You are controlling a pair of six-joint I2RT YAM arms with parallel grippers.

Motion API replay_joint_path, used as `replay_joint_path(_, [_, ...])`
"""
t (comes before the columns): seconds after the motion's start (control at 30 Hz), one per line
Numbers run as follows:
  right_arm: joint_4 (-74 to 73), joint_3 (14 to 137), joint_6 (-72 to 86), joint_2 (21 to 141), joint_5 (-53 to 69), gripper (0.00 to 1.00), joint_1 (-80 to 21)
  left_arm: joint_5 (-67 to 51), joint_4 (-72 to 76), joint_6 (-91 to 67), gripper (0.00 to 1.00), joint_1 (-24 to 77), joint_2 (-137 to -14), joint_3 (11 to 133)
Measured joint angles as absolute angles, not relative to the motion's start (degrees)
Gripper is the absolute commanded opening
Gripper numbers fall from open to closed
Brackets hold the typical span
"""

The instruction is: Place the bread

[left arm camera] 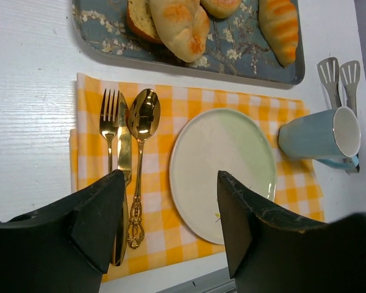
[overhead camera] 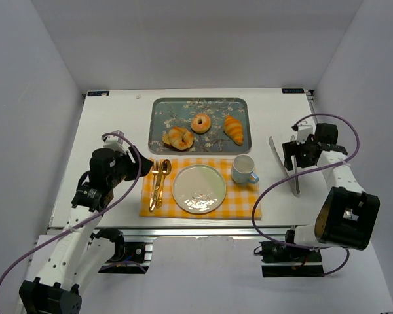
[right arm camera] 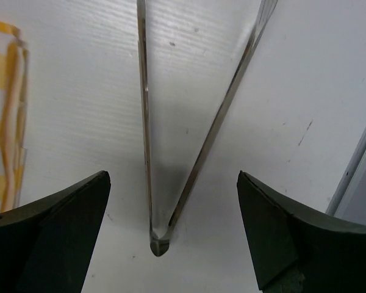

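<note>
Four breads lie on the floral tray (overhead camera: 157,108): a twisted roll (overhead camera: 179,137), a bread slice under it, a ring bun (overhead camera: 201,122) and a croissant (overhead camera: 234,129). The white plate (overhead camera: 199,188) sits bare on the yellow checked mat (overhead camera: 245,204). My left gripper (overhead camera: 141,163) is open and empty, above the mat's far left corner. My right gripper (overhead camera: 290,156) is open over the metal tongs (overhead camera: 296,184). In the right wrist view the tongs (right arm camera: 160,241) lie on the table between my fingers (right arm camera: 61,226), untouched.
A gold fork, knife and spoon (overhead camera: 158,183) lie on the mat left of the plate. A light blue cup (overhead camera: 243,169) stands on the mat at the right. The tray's breads show at the top of the left wrist view (left arm camera: 177,24). Walls enclose the table.
</note>
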State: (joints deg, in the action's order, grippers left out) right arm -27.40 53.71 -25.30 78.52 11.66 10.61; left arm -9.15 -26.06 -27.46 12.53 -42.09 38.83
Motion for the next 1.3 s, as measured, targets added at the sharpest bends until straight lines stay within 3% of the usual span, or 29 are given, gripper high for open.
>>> replay_joint_path(0.4, [-26.1, 47.1, -28.7, 85.0, 9.0, 0.89, 11.5, -9.4, -25.6, -27.4, 0.72, 12.5, -43.5, 37.8])
replay_joint_path(0.53, [-24.0, 44.9, -28.5, 85.8, 8.7, 0.83, 11.4, -9.4, -25.2, -27.4, 0.72, 12.5, -43.6, 37.4])
replay_joint_path(0.67, [-20.8, 44.9, -27.5, 86.9, 8.3, 0.68, 11.4, -9.4, -25.3, -27.4, 0.72, 12.5, -44.1, 37.1])
replay_joint_path(0.83, [-18.0, 45.8, -26.5, 88.6, 9.1, 0.63, 11.4, -9.4, -25.3, -27.5, 0.72, 12.5, -44.1, 37.1])
replay_joint_path(0.87, [-17.5, 46.0, -26.3, 88.9, 9.3, 0.57, 11.4, -9.4, -25.3, -27.4, 0.72, 12.5, -44.1, 37.1])
replay_joint_path(0.9, [-17.0, 46.1, -26.1, 89.2, 9.3, 0.44, 11.4, -9.4, -25.4, -27.5, 0.72, 12.5, -43.9, 37.1])
replay_joint_path(0.93, [-16.5, 46.1, -25.9, 89.3, 9.5, 0.44, 11.4, -9.4, -25.5, -27.5, 0.72, 12.5, -43.9, 37.1])
replay_joint_path(0.97, [-16.2, 46.2, -25.7, 89.4, 9.7, 0.37, 11.4, -9.3, -25.6, -27.5, 0.72, 12.5, -43.7, 37.1])
replay_joint_path(1.0, [-15.9, 46.3, -25.7, 89.7, 9.8, 0.24, 11.4, -9.2, -25.8, -27.5, 0.72, 12.5, -43.5, 37.1])
replay_joint_path(1.2, [-16.3, 47.5, -26.3, 90.3, 11.4, 0.01, 11.4, -8.8, -26.8, -27.5, 0.72, 12.5, -42.7, 37.1])
replay_joint_path(1.3, [-20.4, 49.8, -26.6, 89.1, 14.6, 0.01, 11.2, -8.7, -27.0, -27.5, 0.72, 12.5, -42.6, 37.1])
